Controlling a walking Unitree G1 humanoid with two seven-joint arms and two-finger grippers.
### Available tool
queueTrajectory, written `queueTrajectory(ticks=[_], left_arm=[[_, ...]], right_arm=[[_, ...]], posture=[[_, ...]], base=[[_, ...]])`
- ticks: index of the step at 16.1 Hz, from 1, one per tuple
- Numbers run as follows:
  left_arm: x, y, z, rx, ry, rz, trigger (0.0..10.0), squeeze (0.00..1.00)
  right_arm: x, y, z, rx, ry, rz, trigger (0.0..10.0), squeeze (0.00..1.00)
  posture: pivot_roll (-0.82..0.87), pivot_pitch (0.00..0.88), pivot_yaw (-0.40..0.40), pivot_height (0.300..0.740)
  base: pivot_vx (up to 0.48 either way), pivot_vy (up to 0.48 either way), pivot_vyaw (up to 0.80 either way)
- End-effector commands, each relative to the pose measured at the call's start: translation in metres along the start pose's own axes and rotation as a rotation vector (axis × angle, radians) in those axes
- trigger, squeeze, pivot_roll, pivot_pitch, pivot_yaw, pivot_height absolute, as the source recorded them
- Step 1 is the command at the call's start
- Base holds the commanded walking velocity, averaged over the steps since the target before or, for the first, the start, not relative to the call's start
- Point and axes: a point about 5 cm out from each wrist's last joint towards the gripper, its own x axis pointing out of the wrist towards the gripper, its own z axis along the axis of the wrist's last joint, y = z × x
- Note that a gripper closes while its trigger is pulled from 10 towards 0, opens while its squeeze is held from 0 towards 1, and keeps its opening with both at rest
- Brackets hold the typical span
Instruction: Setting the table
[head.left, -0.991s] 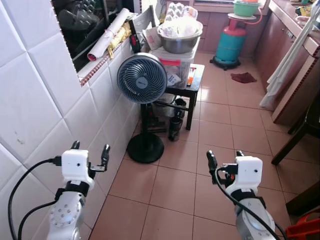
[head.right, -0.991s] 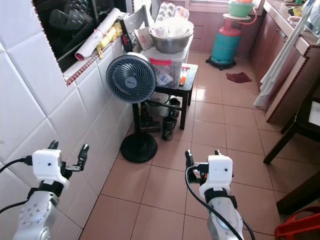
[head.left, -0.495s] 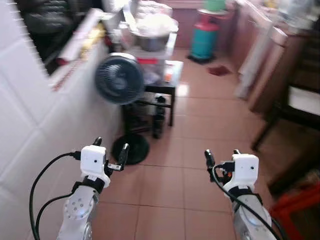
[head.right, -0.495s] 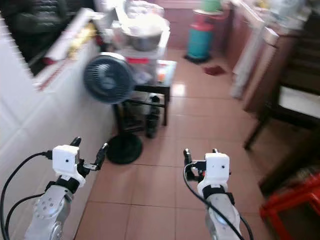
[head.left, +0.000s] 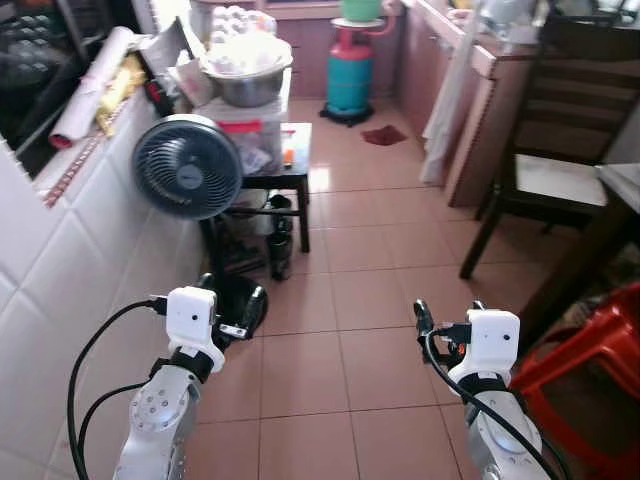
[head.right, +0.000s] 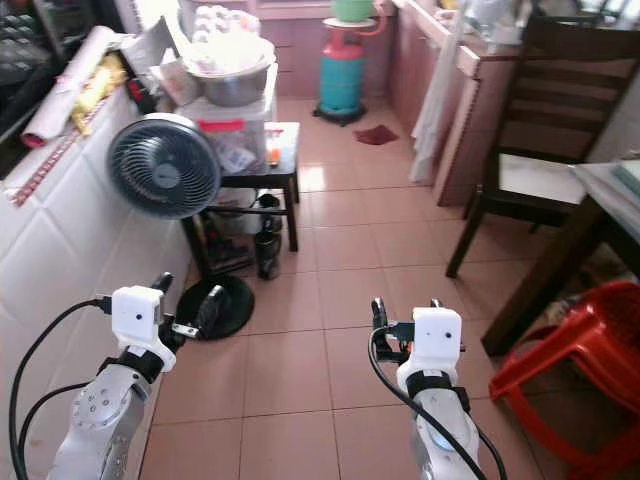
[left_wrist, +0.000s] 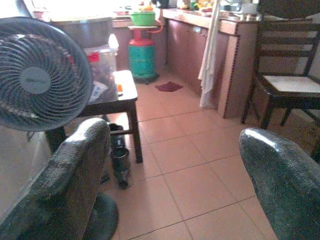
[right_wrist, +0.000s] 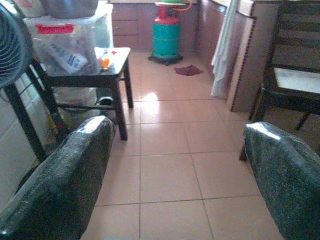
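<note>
L fingers (head.left: 231, 300) + R fingers (head.left: 446, 317) apart, fan (head.left: 187, 181) ahead-left, chair (head.left: 560, 170) right

The room is bright with daylight from the far end, where the window (left_wrist: 75, 5) glows plain white. The floor (head.left: 340, 180) shines with glare near the small table (head.left: 275, 175). The head views are a little soft. The wrist views are softer, and the black fingers (right_wrist: 60, 175) up close look blurry.

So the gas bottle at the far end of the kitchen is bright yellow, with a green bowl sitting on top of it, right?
Not quite: the gas bottle is teal with a red top, not yellow, as the left eye view shows. The green bowl does sit on top of it.
</note>
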Motion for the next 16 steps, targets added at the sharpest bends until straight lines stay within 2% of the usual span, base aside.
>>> queueTrajectory(ticks=[1,9,14,16], left_arm=[[0.001,0.001,0.000,-0.007,0.008,-0.008,10.0,0.00],[0.001,-0.002,-0.004,-0.028,0.020,-0.024,10.0,0.00],[0.002,-0.005,-0.007,-0.031,0.032,-0.045,10.0,0.00],[0.002,-0.005,-0.010,-0.026,0.051,-0.048,10.0,0.00]], right_arm=[[0.000,0.001,-0.001,-0.004,0.002,0.003,10.0,0.00],[0.002,0.002,0.000,-0.022,0.005,0.020,10.0,0.00],[-0.003,0.003,-0.002,-0.017,0.011,0.015,10.0,0.00],[-0.009,0.001,-0.005,-0.018,0.028,0.016,10.0,0.00]], posture=[[0.03,0.000,0.046,0.740],[0.04,0.000,0.034,0.740],[0.03,0.000,0.040,0.740],[0.03,0.000,0.039,0.740]], base=[[0.319,0.000,-0.80],[0.309,0.000,-0.80],[0.294,0.000,-0.80],[0.000,0.000,-0.80]])
